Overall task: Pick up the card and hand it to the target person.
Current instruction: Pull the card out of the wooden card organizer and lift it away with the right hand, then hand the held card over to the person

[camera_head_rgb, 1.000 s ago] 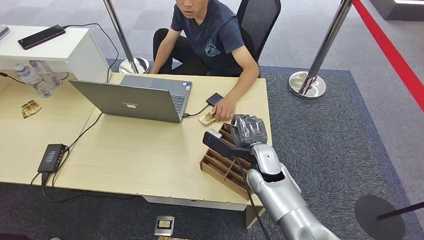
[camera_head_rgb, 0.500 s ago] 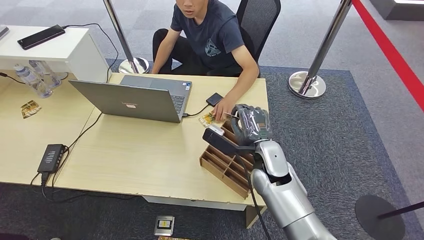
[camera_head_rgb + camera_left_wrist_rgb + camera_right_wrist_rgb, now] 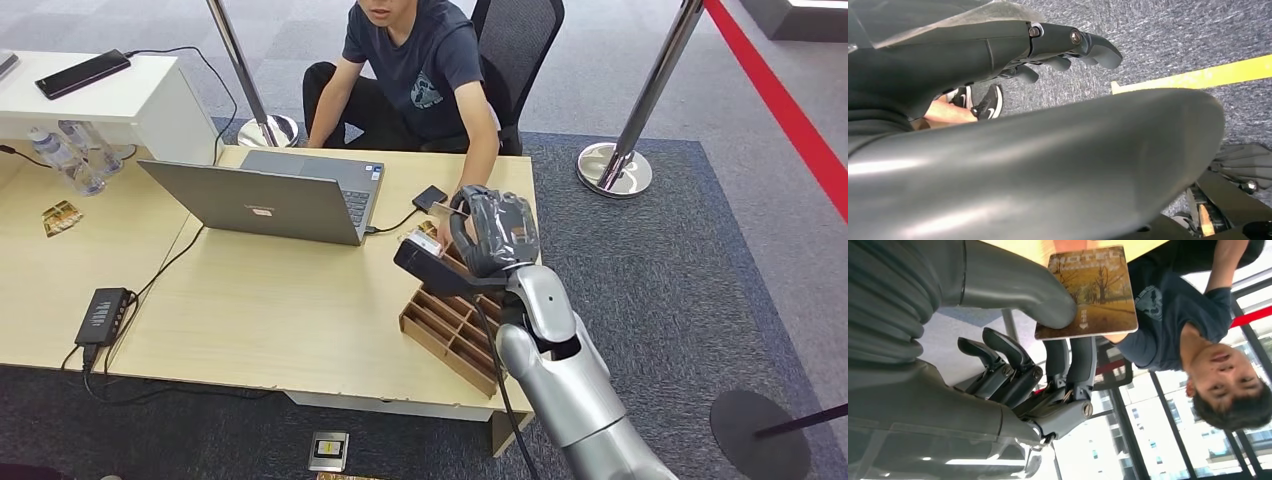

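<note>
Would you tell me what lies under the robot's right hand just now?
The wooden divided tray sits on the desk under the right hand; the hand covers the tray's far end, so nothing shows there.

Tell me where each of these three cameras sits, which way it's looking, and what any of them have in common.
Head view: high on the robot, looking forward and down at the desk, the laptop and a seated person; the right hand shows.
Left wrist view: behind the hanging left hand, facing grey carpet.
Right wrist view: behind the right hand, turned upside down, facing the card it pinches and the person.
Shared: head and right wrist views both show that hand and the person.
</note>
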